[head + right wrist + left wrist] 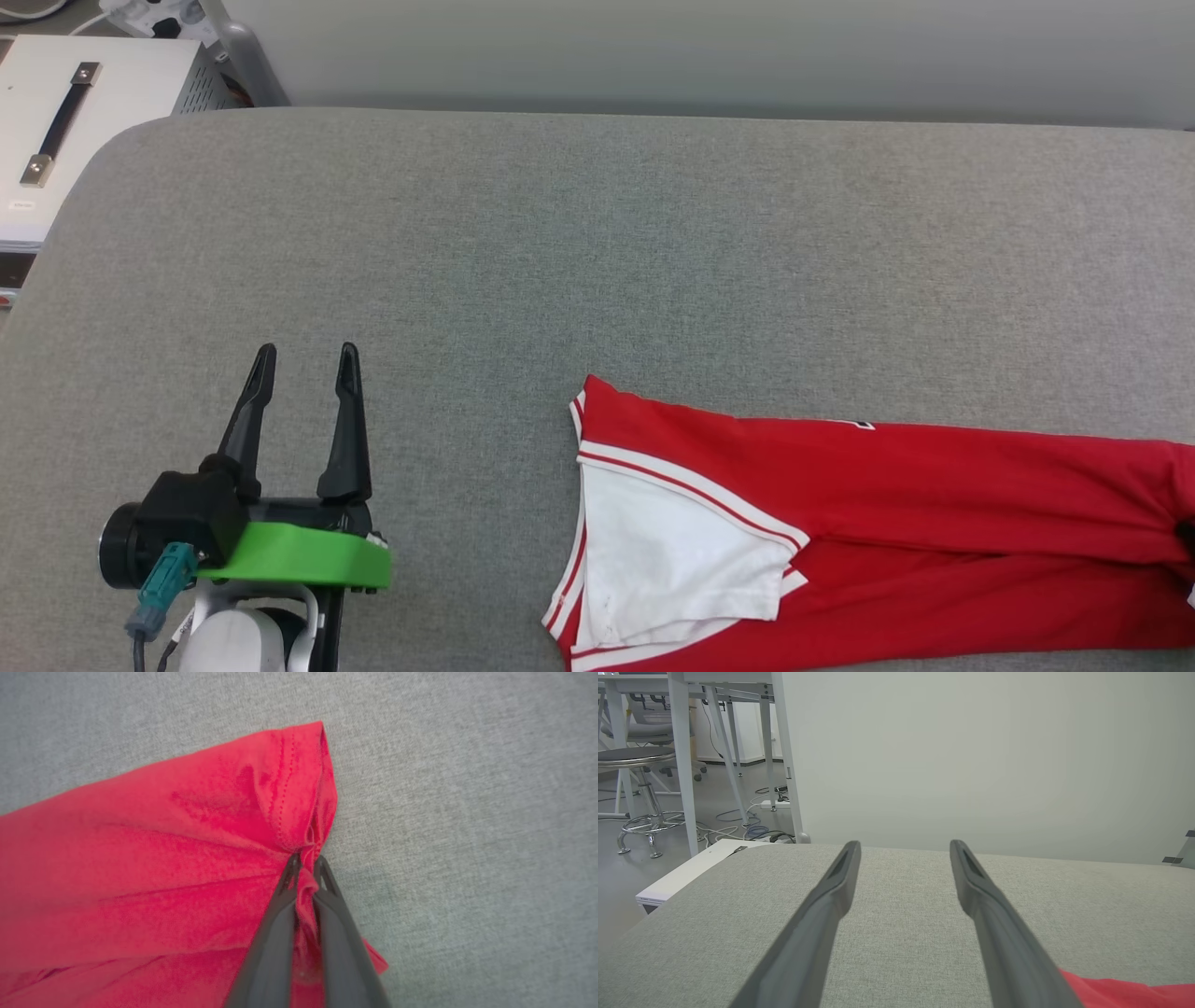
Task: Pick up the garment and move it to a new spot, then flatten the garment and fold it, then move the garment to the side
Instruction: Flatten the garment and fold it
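Note:
The garment (887, 523), a red shirt with a white sleeve and striped trim, lies folded lengthwise along the near right of the grey table (597, 243). In the right wrist view my right gripper (306, 864) is shut on the garment (177, 868), pinching a bunch of red cloth at its hemmed edge, and creases run out from the pinch. My left gripper (306, 364) stands open over bare table at the near left, well left of the garment. A red corner of the garment (1125, 991) shows at the lower right of the left wrist view, beside my open left gripper (903, 851).
A white cabinet (65, 131) with a black handle stands off the table's far left corner. A pale wall (994, 756) runs behind the table. Beyond the left end are a stool (640, 788), white table legs (684, 760) and floor cables (738, 826).

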